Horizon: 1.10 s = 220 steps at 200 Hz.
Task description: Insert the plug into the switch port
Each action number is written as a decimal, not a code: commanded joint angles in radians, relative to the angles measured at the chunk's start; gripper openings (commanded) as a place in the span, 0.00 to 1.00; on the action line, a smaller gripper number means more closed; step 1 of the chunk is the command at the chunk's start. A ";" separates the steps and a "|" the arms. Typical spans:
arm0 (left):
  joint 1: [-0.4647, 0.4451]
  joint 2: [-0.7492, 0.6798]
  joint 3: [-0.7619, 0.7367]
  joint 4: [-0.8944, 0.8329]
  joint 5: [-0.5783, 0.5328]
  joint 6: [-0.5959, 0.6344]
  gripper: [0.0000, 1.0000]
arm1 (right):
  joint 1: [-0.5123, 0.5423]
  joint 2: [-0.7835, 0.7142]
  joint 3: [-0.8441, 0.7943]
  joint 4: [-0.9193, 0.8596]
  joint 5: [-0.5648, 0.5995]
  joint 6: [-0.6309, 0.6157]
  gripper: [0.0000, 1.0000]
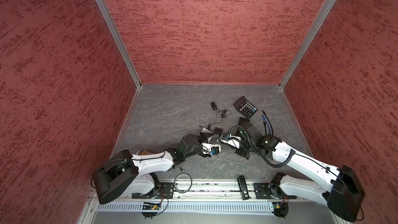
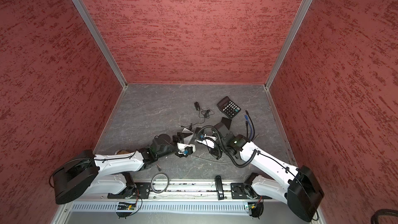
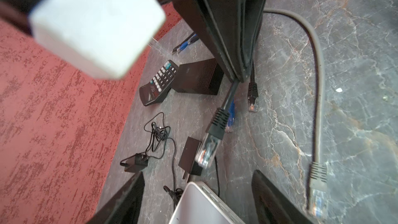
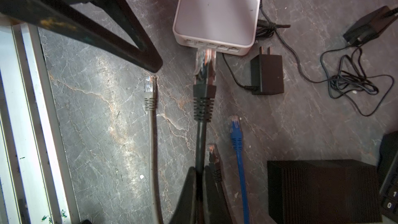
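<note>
One plug (image 4: 204,65) hangs in the air short of the port row (image 4: 224,48) of your switch (image 4: 216,14), its black cable (image 4: 201,138) pinched in the right gripper (image 4: 200,175); the left gripper (image 3: 198,175) gapes above the switch.

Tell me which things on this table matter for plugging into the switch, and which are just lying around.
In the job: white switch, black cable, its clear plug, right fingers clamped on that cable.

Lying about: gray cable, blue cable, second black cable, adapter beside the switch, adapter with the tangled cord, calculator, black box.
</note>
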 commanded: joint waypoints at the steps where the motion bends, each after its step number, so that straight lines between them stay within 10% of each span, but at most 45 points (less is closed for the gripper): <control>1: -0.003 0.030 0.039 0.035 0.030 0.044 0.70 | -0.008 -0.012 0.030 0.004 -0.035 0.004 0.00; 220: -0.016 0.128 0.109 -0.041 0.080 0.103 0.16 | -0.028 -0.035 0.043 0.008 -0.078 0.019 0.00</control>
